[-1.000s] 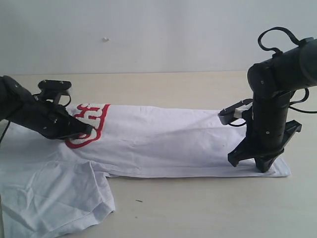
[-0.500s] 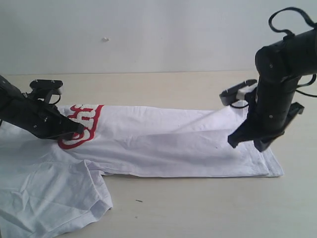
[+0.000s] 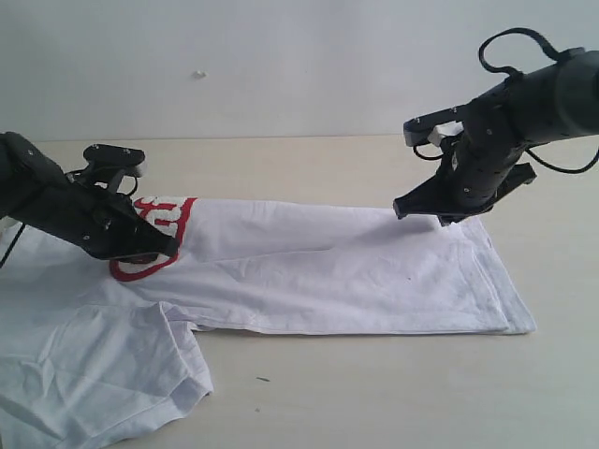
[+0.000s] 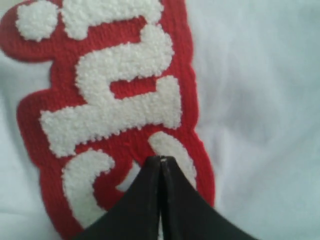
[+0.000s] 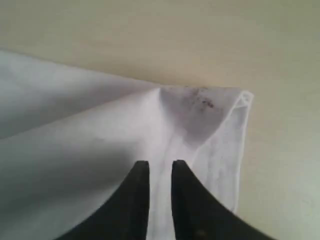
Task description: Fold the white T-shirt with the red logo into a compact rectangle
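The shirt (image 3: 328,267) covers the middle of the table (image 3: 309,164) from the left edge nearly to the right, so any low pass there meets cloth. Bare table runs along the far side behind it, along the near side right of the sleeve (image 3: 103,374), and past the hem on the right. The left gripper (image 3: 167,249), jaws closed, lies low on the logo (image 3: 173,217), and its arm blocks the left rear. The right gripper (image 3: 423,211), jaws a slit apart, hangs over the shirt's far right corner, its arm filling the air behind. Between the arms, the space above the shirt is open.
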Robot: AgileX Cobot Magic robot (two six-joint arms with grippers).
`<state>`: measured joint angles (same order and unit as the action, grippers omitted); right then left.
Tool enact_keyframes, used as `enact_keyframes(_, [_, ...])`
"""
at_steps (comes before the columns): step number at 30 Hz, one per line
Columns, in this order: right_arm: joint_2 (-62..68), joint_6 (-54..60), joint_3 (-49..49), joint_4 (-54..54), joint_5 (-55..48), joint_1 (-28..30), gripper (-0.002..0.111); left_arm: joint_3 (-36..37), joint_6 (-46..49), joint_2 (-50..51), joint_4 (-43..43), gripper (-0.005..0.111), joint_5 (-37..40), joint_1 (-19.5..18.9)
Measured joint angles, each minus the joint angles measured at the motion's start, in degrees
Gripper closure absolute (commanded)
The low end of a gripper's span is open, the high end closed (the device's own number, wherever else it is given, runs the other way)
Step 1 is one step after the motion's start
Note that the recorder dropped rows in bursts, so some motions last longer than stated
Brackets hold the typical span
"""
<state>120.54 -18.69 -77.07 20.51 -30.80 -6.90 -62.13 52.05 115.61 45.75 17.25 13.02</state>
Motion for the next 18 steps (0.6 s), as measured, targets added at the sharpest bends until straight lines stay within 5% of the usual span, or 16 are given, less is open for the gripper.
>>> enact_keyframes(5, [5.8,-0.3,-5.9,3.5,-5.1,1.0,0.108,0.0,1.1,0.0,0.0,0.107,-2.9,0.0])
enact_keyframes(18, [7.8,1.2,-8.3,6.2,-6.5,5.5,0.108,0.0,2.9,0.0,-0.4,0.107,-6.5,0.0])
